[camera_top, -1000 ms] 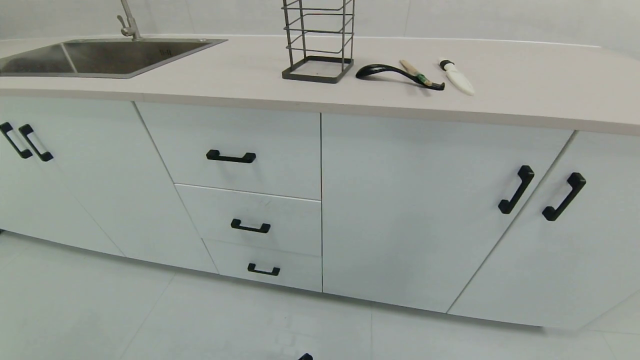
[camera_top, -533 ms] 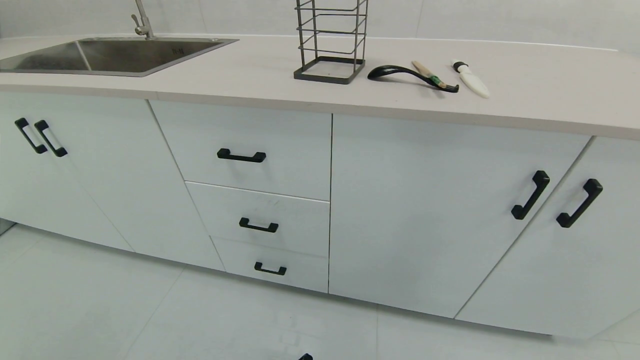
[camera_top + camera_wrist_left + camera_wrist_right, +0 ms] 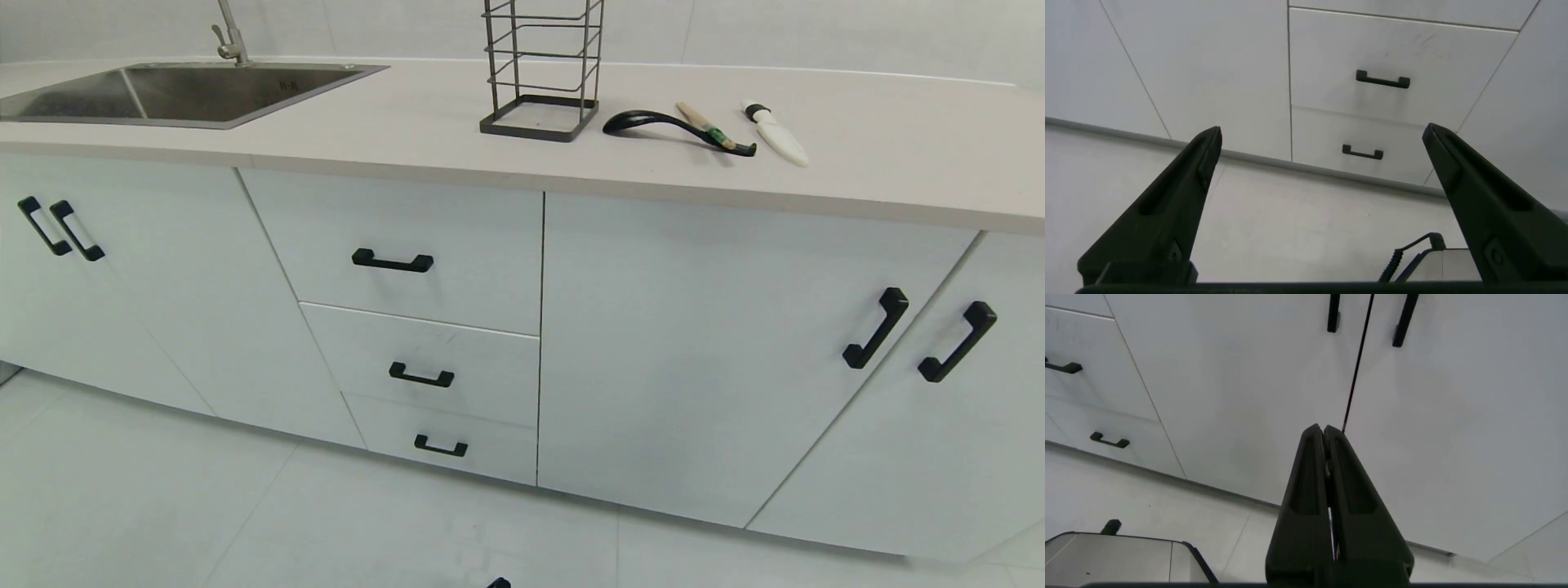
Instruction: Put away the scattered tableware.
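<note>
A: Log left gripper (image 3: 1323, 132) as spread wide, nothing between the fingers. Hung low, facing the lower drawers (image 3: 1404, 53) and the floor.
B: Logged. Mark right gripper (image 3: 1324, 431) as pressed together on nothing, facing the seam between two cabinet doors (image 3: 1249, 376).
A: Outward now. Find the tableware up on the countertop (image 3: 367, 122): black ladle (image 3: 653, 121), wooden-handled utensil (image 3: 698, 122) seeming to cross the ladle's handle end, white knife (image 3: 780, 140) just beside, all near the wire rack (image 3: 539, 73).
B: Judging the step in hand as the approach. Advise squaring up to the counter, then raising both arms above its edge before reaching.
A: Agreed. Open the right gripper first; take the wooden-handled utensil before the black ladle, gripping mid-handle.
B: Lower each piece upright into the wire rack — avoid nudging the white knife toward the edge.
</note>
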{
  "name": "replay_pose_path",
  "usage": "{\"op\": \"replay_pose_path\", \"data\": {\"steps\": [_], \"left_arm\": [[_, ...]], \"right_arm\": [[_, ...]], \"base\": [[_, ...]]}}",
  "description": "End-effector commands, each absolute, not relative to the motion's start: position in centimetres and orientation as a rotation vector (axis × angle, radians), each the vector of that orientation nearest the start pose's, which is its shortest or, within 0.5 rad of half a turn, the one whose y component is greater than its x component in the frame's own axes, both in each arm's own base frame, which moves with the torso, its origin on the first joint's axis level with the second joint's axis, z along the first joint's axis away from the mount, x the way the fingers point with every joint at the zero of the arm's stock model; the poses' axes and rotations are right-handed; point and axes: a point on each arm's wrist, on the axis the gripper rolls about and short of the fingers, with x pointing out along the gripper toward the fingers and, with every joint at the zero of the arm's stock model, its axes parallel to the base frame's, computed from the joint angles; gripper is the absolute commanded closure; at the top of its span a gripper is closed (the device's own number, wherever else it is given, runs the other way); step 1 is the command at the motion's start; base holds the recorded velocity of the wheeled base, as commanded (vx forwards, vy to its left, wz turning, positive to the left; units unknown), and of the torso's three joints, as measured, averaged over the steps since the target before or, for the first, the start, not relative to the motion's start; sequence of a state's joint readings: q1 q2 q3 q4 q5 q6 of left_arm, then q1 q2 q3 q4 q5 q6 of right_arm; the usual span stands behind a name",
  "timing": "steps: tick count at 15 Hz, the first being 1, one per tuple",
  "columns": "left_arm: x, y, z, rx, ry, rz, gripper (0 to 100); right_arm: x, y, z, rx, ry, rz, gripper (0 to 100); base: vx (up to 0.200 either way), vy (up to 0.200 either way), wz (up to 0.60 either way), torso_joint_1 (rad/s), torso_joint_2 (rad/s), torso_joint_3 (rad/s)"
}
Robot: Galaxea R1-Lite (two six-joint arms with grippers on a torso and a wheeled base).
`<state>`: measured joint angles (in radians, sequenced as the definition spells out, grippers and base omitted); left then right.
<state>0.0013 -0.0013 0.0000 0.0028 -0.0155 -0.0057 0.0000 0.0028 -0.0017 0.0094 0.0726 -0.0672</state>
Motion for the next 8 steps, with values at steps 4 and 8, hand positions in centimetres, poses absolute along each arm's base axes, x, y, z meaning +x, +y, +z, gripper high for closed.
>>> {"op": "replay_pose_path", "data": {"steps": [4,8], "left_arm": [[-2.28,-0.04,7.5,0.001,0.005,-0.014,0],[-2.28,-0.04,7.52,-0.002,0.003,-0.015,0]], "right_arm": [[-2.26,0.17,7.51,-0.067,0.01,0.074,100],[-2.27,0.17,7.5,-0.067,0.008,0.074,100]], "base": [[0.05,0.0,0.0,-0.002,0.0,-0.001],[0.0,0.0,0.0,0.0,0.0,0.0]]}}
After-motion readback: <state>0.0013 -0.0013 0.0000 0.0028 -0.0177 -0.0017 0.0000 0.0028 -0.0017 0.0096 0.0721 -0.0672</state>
